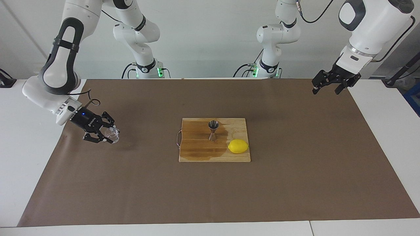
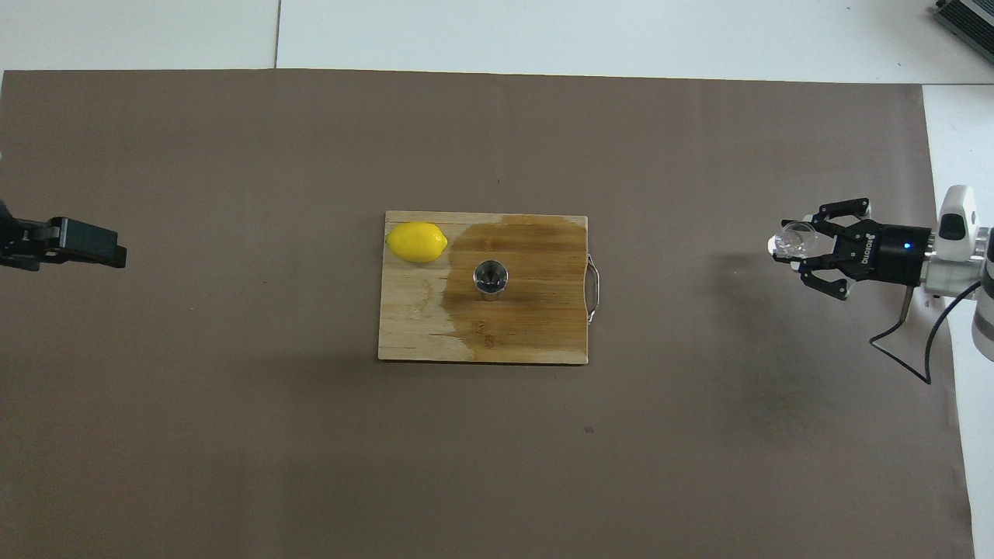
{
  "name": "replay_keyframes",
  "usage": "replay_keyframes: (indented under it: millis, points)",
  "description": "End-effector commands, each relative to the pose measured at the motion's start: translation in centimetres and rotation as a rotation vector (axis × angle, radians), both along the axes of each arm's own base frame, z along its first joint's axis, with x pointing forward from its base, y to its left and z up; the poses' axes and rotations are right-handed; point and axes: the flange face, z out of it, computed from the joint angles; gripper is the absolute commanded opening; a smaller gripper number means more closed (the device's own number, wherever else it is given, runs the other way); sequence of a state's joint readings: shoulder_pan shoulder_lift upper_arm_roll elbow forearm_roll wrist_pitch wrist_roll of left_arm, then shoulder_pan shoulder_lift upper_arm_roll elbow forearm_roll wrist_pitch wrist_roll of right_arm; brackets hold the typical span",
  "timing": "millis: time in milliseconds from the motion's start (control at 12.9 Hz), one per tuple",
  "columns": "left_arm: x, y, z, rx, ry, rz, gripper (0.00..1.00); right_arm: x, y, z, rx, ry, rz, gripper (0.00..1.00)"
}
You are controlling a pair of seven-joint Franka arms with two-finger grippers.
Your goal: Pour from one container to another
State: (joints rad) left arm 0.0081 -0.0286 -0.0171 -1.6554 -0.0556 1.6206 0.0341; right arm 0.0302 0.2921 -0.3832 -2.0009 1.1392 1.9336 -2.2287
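Observation:
My right gripper is shut on the small clear glass cup. It holds the cup low over the brown mat at the right arm's end of the table, well away from the board. The silver hourglass jigger stands upright on the wooden cutting board, in a dark wet patch. My left gripper waits open above the mat's edge at the left arm's end.
A yellow lemon lies on the board's corner, beside the jigger toward the left arm's end. The board has a wire handle on the side toward the right arm. White tabletop borders the mat.

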Motion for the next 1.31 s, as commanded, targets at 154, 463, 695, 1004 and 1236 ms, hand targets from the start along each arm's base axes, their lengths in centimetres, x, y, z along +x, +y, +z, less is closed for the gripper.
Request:
replay_keyframes:
  millis: [154,463,695,1004,1236]
  points:
    - [-0.6,0.2,0.0,-0.007,0.000,0.007,1.00,-0.9,-2.0,-5.2,0.120,-0.022,0.047,0.24]
    - [-0.6,0.2,0.0,-0.007,0.000,0.007,1.00,-2.3,-4.2,-6.3,0.130,-0.047,0.080,0.25]
    - [-0.6,0.2,0.0,-0.007,0.000,0.007,1.00,-2.6,-4.9,-7.3,0.114,-0.053,0.088,0.26]
    - [-0.6,0.2,0.0,-0.007,0.000,0.007,1.00,-2.3,-5.3,-7.5,0.089,-0.059,0.067,0.27]
    - [-0.6,0.2,0.0,-0.007,0.000,0.007,1.00,-2.2,-5.5,-7.6,0.066,-0.058,0.062,0.32]
